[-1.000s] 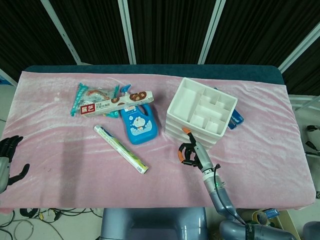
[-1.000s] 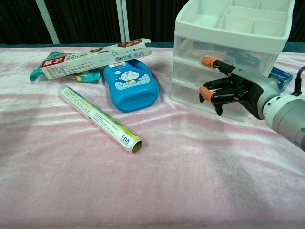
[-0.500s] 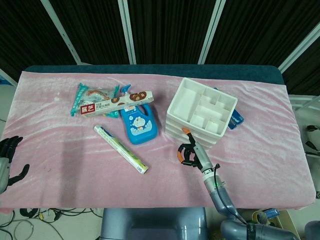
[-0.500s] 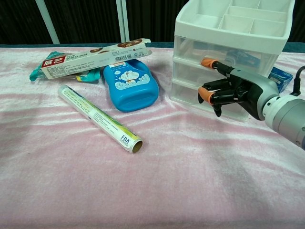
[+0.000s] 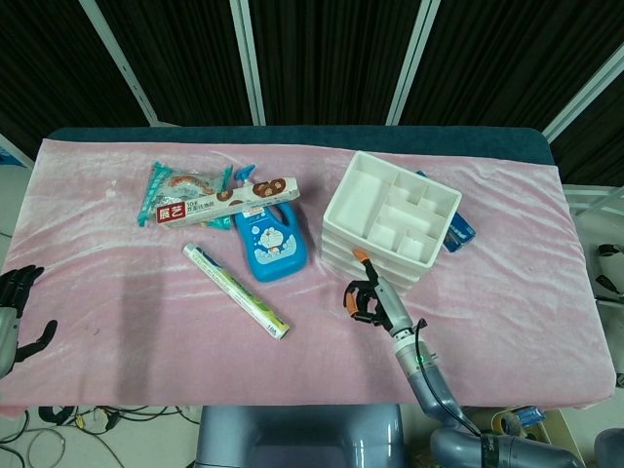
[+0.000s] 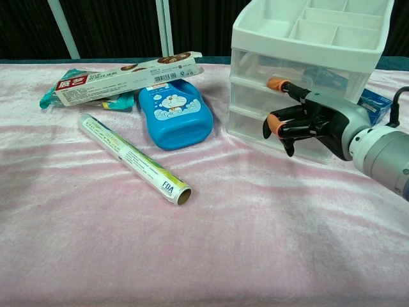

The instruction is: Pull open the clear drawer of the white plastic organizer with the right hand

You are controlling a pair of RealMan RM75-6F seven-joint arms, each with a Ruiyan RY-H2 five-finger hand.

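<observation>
The white plastic organizer (image 5: 390, 219) (image 6: 307, 29) stands right of the table's centre, with a compartment tray on top and clear drawers stacked below. All drawers look closed. My right hand (image 5: 369, 292) (image 6: 310, 121) is pressed against the organizer's front. One orange-tipped finger reaches up to the middle clear drawer (image 6: 255, 96), and the other fingers curl in front of the lower drawer. Whether the finger hooks a handle is hidden. My left hand (image 5: 15, 312) hangs off the table's far left edge with its fingers apart and holds nothing.
A blue bottle (image 5: 271, 239) (image 6: 176, 114) lies just left of the organizer, with a baking-paper box (image 5: 219, 202) (image 6: 128, 78) and a snack bag (image 5: 180, 180) behind it. A wrapped roll (image 5: 234, 290) (image 6: 131, 157) lies diagonally in front. A blue packet (image 5: 460, 231) sits behind the organizer's right side.
My right hand has drawn slightly left and toward me, and the whole organizer has slid a little with it. The drawers have not come out. The left hand has stayed still.
</observation>
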